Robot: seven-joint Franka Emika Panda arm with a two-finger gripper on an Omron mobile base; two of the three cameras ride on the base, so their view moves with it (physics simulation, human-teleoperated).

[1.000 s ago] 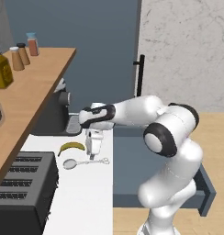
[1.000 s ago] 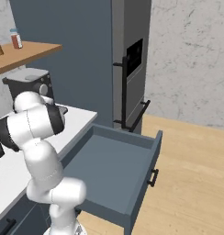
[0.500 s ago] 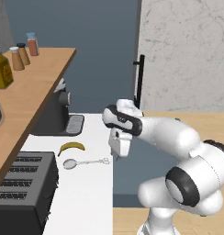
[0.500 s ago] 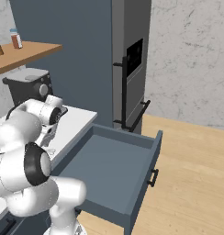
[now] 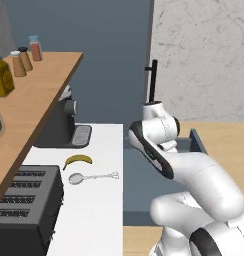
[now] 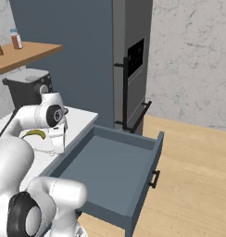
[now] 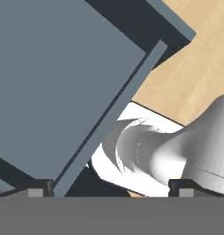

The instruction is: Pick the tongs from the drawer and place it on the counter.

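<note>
In the left base view's lower left, the tongs (image 5: 94,177) lie on the counter (image 5: 101,220) beside a banana (image 5: 77,160), between toaster (image 5: 24,210) and coffee machine (image 5: 59,125), while the gripper (image 7: 111,190), fingers spread and empty, hangs over the drawer (image 6: 110,173).

counter (image 5: 101,210) front bare — toaster (image 5: 24,207) left | drawer (image 6: 110,166) bare

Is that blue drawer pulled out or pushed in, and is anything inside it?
Pulled out, and nothing lies on its bare floor: the drawer juts over the wooden floor. The tongs lie on the counter.
</note>
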